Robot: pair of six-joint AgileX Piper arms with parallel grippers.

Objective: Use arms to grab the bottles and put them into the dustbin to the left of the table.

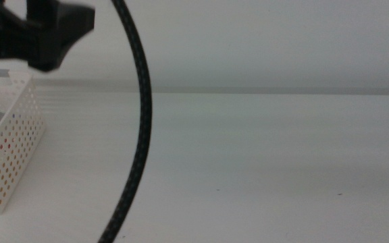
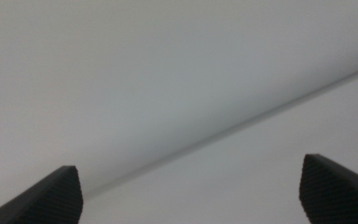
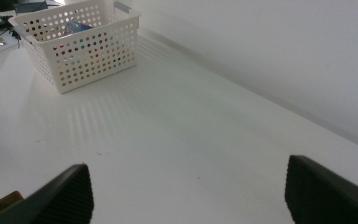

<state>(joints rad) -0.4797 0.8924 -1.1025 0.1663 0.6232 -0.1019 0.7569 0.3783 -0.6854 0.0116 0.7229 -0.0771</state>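
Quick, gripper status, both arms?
Left gripper: open, holding nothing.
Right gripper: open, holding nothing, over the table.

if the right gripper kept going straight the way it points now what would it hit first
Probably nothing but the bare table at first. The right gripper, jaws open, aims over empty tabletop; the white basket sits off to one side of that line, though depth is hard to judge.

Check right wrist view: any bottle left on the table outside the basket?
No: the table shows only the white basket, with coloured items visible through its holes.
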